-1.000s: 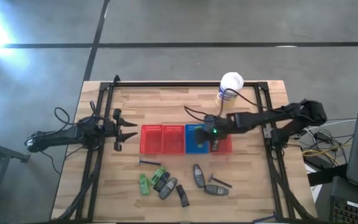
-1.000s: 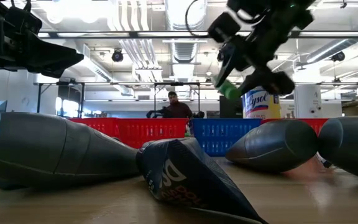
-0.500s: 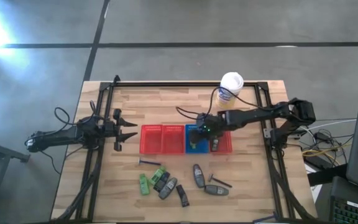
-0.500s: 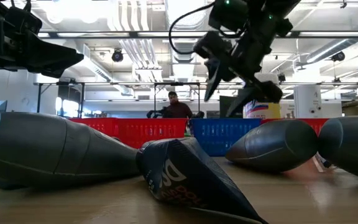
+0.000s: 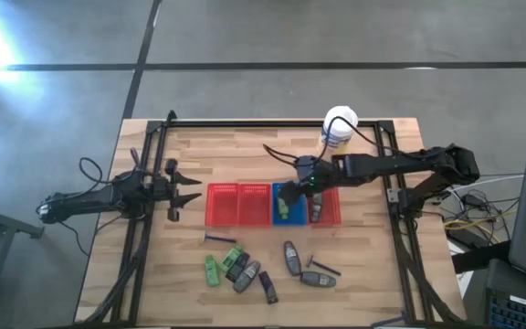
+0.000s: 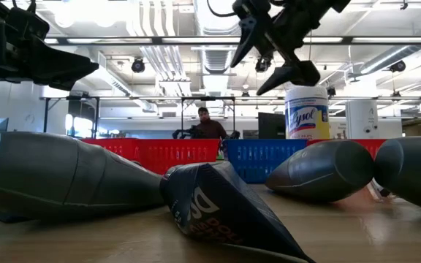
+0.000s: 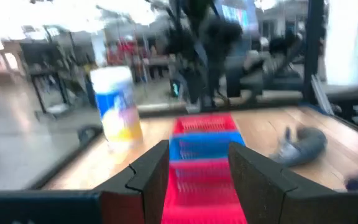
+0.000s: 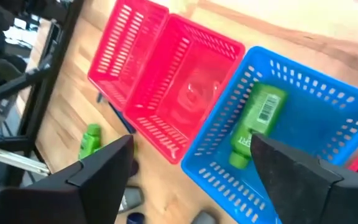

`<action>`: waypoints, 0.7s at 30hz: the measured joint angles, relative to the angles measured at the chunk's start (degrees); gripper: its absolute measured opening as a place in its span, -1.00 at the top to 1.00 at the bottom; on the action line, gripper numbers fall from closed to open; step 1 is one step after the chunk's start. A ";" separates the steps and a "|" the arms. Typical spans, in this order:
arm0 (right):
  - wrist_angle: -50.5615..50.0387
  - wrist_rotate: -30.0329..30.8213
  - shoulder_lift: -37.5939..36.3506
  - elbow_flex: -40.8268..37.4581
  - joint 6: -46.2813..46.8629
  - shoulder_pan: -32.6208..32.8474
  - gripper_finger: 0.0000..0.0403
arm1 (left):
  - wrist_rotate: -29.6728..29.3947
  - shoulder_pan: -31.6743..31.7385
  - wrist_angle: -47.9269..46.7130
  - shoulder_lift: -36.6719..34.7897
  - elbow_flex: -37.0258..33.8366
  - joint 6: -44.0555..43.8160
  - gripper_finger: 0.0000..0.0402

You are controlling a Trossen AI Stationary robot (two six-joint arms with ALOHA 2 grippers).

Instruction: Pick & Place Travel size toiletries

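right gripper (image 5: 292, 185) hangs above the blue basket (image 5: 277, 216) at frame centre, fingers spread wide, empty — a green bottle (image 8: 255, 126) lies inside (other toiletries (image 5: 243, 271) scattered lower centre); left gripper (image 5: 190, 188) waits mid-left, fingers apart.

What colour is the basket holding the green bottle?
Blue basket; green bottle inside, clearest in right wrist view.

The right arm reaches in from the table's right edge toward its middle, and the right gripper (image 5: 292, 189) hangs above the surface with its fingers (image 8: 98, 171) spread wide and empty. The left gripper (image 5: 188, 190) waits near the left edge, fingers parted.
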 joint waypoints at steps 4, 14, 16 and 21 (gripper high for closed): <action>-1.92 -0.04 -0.09 -0.14 0.27 0.85 -0.66 | -0.11 0.00 10.11 0.11 0.00 -7.49 0.16; -2.82 -0.92 -0.22 -1.04 0.72 1.60 -0.74 | -9.28 0.11 29.24 0.28 0.18 -53.78 0.16; -2.87 -1.68 -0.41 -1.04 0.45 1.78 -0.71 | -14.51 0.11 28.86 0.28 0.31 -56.03 0.15; -3.13 -1.78 -0.85 -1.04 -0.57 1.95 -0.64 | -18.42 0.11 29.11 0.47 0.35 -60.46 0.16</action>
